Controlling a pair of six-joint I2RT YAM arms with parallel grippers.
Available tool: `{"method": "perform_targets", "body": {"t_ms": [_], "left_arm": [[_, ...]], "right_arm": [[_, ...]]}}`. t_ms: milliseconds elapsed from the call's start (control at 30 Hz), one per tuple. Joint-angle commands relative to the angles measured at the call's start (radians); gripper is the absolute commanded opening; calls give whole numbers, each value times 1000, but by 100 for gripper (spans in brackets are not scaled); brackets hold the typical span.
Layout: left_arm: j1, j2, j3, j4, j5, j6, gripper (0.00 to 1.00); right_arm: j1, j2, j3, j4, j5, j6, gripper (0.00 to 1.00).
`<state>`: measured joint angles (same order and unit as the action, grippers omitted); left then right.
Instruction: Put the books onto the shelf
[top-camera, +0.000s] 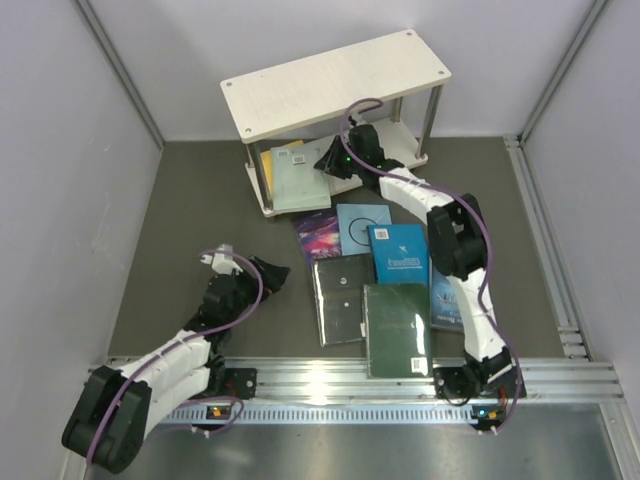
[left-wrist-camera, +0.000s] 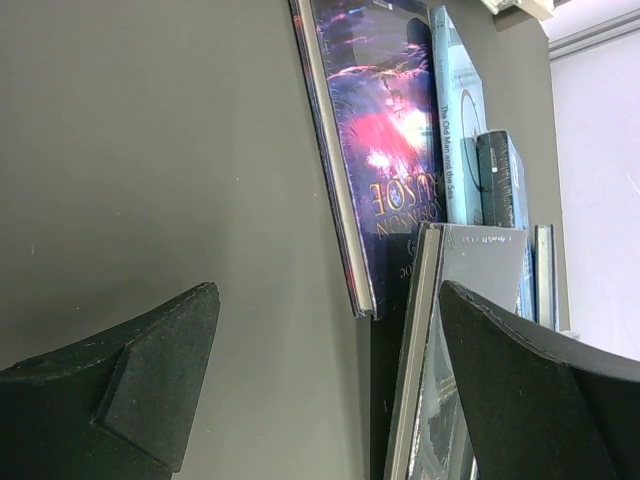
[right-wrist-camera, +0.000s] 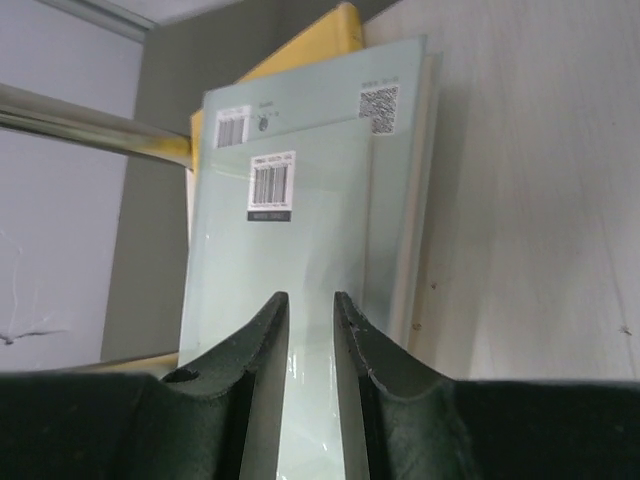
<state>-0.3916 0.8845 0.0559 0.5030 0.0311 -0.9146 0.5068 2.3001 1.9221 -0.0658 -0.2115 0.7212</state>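
The shelf (top-camera: 335, 82) stands at the back. On its lower board (right-wrist-camera: 520, 200) lie two pale green books (right-wrist-camera: 300, 130) stacked over a yellow one (right-wrist-camera: 335, 30). My right gripper (top-camera: 333, 160) (right-wrist-camera: 310, 298) reaches under the top board and hovers low over the top pale green book, its jaws a narrow gap apart with nothing between them. On the mat lie a starry purple book (top-camera: 319, 234) (left-wrist-camera: 385, 130), a light blue one (top-camera: 362, 228), a bright blue one (top-camera: 399, 252), a black one (top-camera: 340, 298) and a dark green one (top-camera: 396, 328). My left gripper (top-camera: 272, 278) (left-wrist-camera: 328, 300) is wide open just left of the black book.
Another blue book (top-camera: 443, 300) lies partly under the right arm. Thin metal posts (top-camera: 432, 115) hold up the shelf's corners. Grey walls close in the mat on the left, back and right, and an aluminium rail (top-camera: 330, 378) runs along the near edge.
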Motion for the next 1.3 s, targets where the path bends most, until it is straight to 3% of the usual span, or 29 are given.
{"method": "perform_targets", "body": {"t_ms": [0, 133, 367, 833, 1267], "left_arm": [[-6, 1, 24, 60, -14, 16, 96], [-6, -9, 22, 58, -16, 14, 96], [-7, -10, 19, 62, -19, 14, 96], [-7, 5, 24, 69, -19, 13, 96], [-10, 36, 36, 77, -14, 17, 96]], "right_arm": [[24, -56, -93, 138, -8, 4, 25], [6, -221, -277, 288, 99, -3, 27], [-34, -257, -351, 310, 136, 18, 27], [-36, -104, -270, 281, 130, 103, 21], [25, 22, -106, 307, 78, 136, 23]]}}
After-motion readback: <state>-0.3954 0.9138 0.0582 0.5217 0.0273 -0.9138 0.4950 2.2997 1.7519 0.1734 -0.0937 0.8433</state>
